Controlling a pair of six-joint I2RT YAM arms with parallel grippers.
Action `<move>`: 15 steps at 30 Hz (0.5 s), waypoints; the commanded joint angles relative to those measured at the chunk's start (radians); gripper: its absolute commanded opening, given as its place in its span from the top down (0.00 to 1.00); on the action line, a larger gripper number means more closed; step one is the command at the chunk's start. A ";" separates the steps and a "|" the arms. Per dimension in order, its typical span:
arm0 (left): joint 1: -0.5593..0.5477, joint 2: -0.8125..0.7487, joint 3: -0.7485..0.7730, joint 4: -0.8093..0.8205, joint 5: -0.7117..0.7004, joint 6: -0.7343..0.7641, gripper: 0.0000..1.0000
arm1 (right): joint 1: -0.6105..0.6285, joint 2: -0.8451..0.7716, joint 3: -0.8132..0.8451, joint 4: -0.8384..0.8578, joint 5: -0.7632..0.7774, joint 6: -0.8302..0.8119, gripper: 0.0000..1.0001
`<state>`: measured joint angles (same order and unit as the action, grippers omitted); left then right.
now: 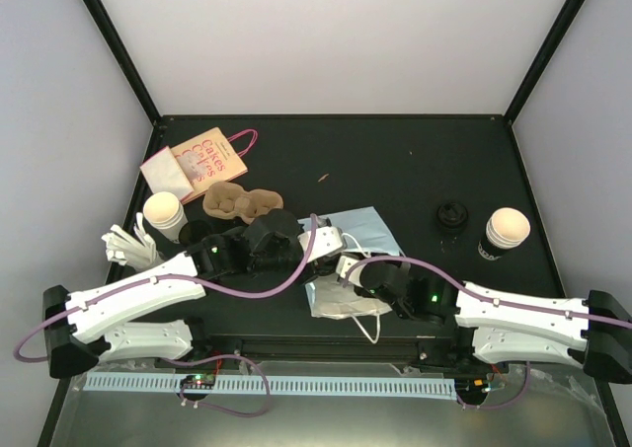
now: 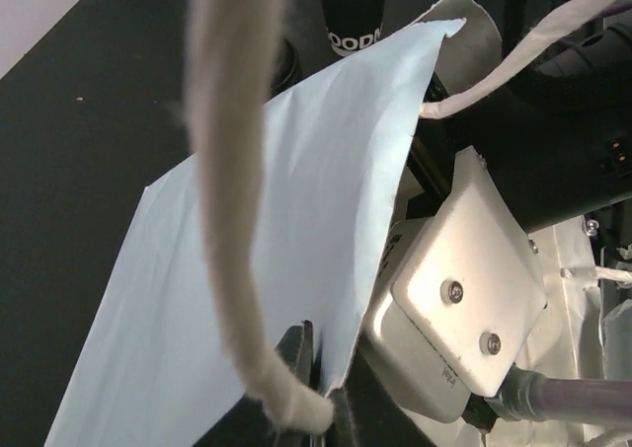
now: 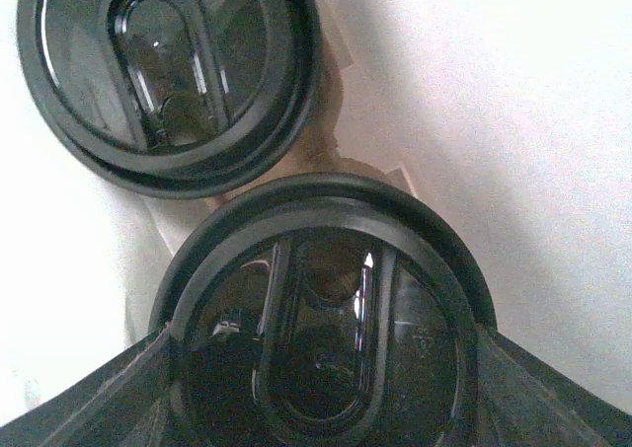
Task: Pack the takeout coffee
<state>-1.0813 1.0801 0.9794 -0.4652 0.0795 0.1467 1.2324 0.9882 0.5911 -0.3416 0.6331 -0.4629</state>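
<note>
— What are you holding?

— My left jaws are pressed together on the lip of the blue bag (image 2: 286,220), where its rope handle (image 2: 222,200) comes down to them. The paper rises away ahead of them, propping the mouth open. My right jaws are spread wide with a lidded cup (image 3: 321,338) between them. Its lid rim touches both inner faces, so I take it as gripped. A second lidded cup (image 3: 168,72) sits just beyond, ahead and left of the right jaws. There are white walls around both cups, which I judge to be the bag's inside.

— So what's the step?

— Seating this cup beside the other, I think. To do it well I lower it straight and upright, and part the right jaws only once it rests. My left jaws hold the lip high and taut.

— How much room is there?

— It's tight. The two lids are almost touching, so I can't drift forward-left. Right of the right jaws the white wall stands a little apart, so I'd back out on that side. A pale casing (image 2: 464,269), my other arm's as far as I can tell, sits just right of the left jaws, so the wrists could knock.

— Is anything still outside the bag?

— A pale-topped cup (image 1: 506,232) and a loose lid (image 1: 452,214) stand on the desk (image 1: 395,161), well behind the right jaws.
</note>
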 commanded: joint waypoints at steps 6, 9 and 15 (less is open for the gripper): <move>-0.004 -0.031 0.084 -0.023 0.037 -0.104 0.56 | -0.013 0.007 -0.026 0.071 -0.003 0.026 0.99; 0.006 -0.097 0.094 0.012 0.046 -0.144 0.40 | -0.014 -0.011 -0.042 0.082 -0.017 0.019 0.99; 0.103 -0.164 0.158 0.014 0.118 -0.245 0.19 | -0.017 -0.018 -0.050 0.097 0.002 0.007 0.99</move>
<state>-1.0492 0.9516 1.0447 -0.4744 0.1284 -0.0017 1.2232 0.9890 0.5484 -0.2970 0.6205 -0.4637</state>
